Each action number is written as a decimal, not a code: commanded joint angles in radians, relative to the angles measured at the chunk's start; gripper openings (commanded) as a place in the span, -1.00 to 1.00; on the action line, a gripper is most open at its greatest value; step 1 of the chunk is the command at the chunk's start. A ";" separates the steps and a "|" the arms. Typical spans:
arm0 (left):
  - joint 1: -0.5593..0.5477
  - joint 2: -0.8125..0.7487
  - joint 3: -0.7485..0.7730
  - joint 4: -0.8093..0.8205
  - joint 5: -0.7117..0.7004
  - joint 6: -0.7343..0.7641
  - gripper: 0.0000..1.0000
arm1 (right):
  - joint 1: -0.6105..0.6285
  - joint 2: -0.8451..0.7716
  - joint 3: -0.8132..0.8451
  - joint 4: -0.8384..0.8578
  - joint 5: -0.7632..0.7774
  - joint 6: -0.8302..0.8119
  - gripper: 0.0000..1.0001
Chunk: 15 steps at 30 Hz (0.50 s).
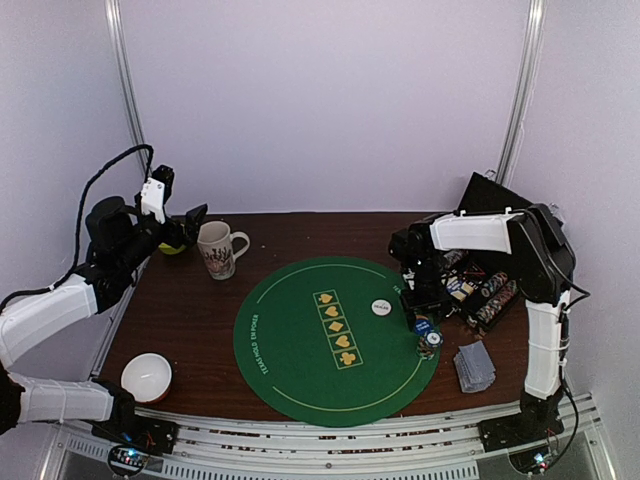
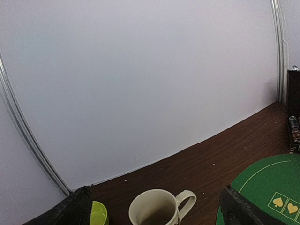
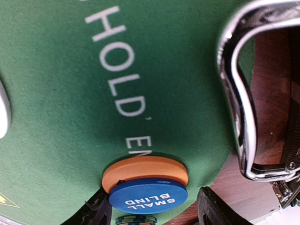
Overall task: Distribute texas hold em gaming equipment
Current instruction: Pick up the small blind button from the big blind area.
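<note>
Your left fingers (image 2: 70, 210): spread wide, off the mat's (image 1: 290, 355) left | your right fingers (image 3: 213, 208): bracketing blue disc (image 3: 147, 196) stacked on orange disc (image 3: 145, 168) at the mat's right edge; grip: cannot tell

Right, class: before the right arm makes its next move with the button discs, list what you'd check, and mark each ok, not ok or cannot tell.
1. The blue disc sits between the fingers of the right gripper: ok.
2. Those fingers are firmly clamped on it: cannot tell.
3. The blue disc is free of other things: not ok, it lies on the orange disc.
4. The left gripper is open and off the green mat: ok.
5. The white disc lies on the mat: ok.
</note>
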 commanded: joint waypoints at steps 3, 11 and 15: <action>-0.006 -0.018 -0.005 0.057 0.008 0.017 0.97 | 0.005 -0.004 -0.003 -0.066 0.058 0.017 0.31; -0.006 -0.020 -0.006 0.060 0.008 0.019 0.96 | 0.008 -0.007 -0.020 -0.017 -0.009 0.001 0.04; -0.006 -0.022 -0.006 0.062 0.009 0.019 0.96 | 0.008 -0.010 -0.006 -0.034 -0.001 0.003 -0.04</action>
